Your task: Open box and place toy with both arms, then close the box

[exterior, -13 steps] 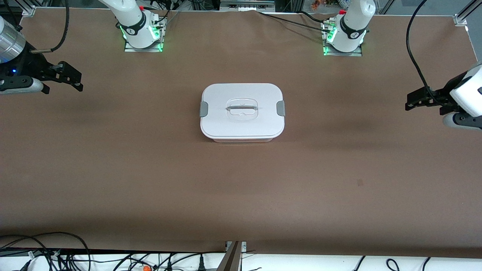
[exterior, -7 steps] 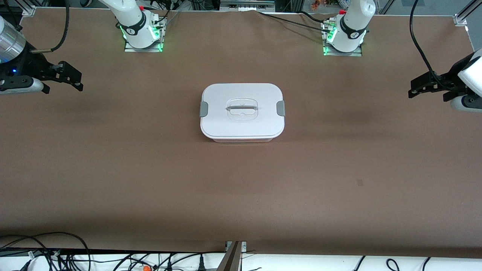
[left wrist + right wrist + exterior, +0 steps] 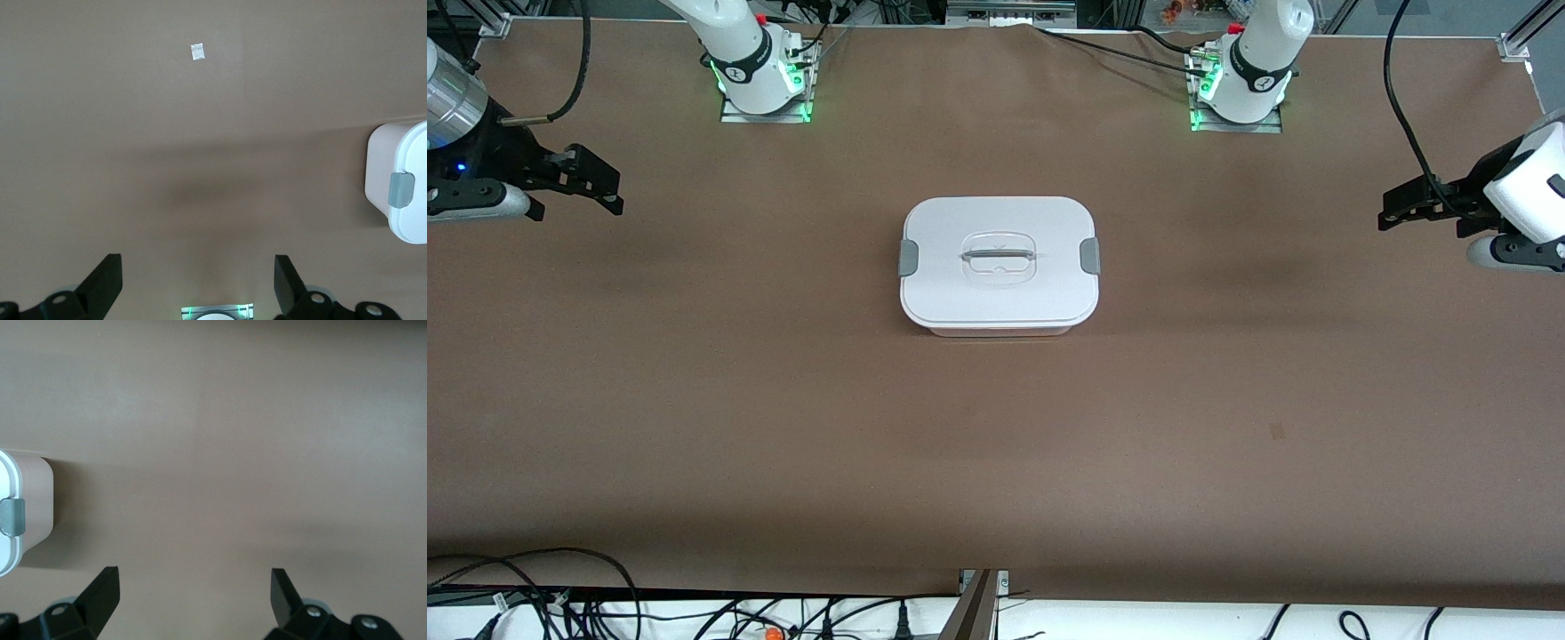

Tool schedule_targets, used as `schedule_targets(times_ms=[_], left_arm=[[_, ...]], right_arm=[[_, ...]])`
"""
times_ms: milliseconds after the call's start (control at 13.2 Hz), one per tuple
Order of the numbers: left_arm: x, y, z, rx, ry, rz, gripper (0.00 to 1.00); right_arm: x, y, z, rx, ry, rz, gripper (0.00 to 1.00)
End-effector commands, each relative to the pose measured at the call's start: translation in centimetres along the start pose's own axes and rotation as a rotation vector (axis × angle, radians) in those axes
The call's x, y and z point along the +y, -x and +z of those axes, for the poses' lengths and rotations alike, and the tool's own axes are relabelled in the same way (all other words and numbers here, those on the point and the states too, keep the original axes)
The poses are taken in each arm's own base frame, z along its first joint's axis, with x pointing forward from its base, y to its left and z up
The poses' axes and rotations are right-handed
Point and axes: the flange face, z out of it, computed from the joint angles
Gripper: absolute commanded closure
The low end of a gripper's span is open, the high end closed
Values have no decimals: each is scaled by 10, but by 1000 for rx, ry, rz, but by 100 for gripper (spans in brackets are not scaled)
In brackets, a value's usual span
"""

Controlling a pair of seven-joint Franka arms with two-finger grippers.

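Note:
The box (image 3: 999, 264) sits on the middle of the brown table with its white lid on, a grey clip (image 3: 908, 257) at each end and a clear handle (image 3: 998, 257) on top. One end of it shows in the left wrist view (image 3: 400, 193) and in the right wrist view (image 3: 35, 503). The toy is out of view. My left gripper (image 3: 1389, 210) is open and empty over the left arm's end of the table (image 3: 198, 263). My right gripper (image 3: 615, 190) is open and empty over the right arm's end (image 3: 193, 577). Both are well away from the box.
The two arm bases (image 3: 763, 84) (image 3: 1240, 89) stand at the table's edge farthest from the front camera. A small white scrap (image 3: 197, 51) lies on the table cloth. Cables (image 3: 560, 596) hang past the nearest edge.
My left gripper has shifted away from the front camera and then slightly toward the box. The right gripper and the box have not moved.

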Motion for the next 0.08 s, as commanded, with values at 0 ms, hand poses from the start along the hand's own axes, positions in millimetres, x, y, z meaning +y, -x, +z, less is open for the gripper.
schedule_targets(times_ms=[0], left_arm=[[-5,-1,-2,7,-13,-17,0]], right_arm=[[1,1,-5,-4,12,5,0]])
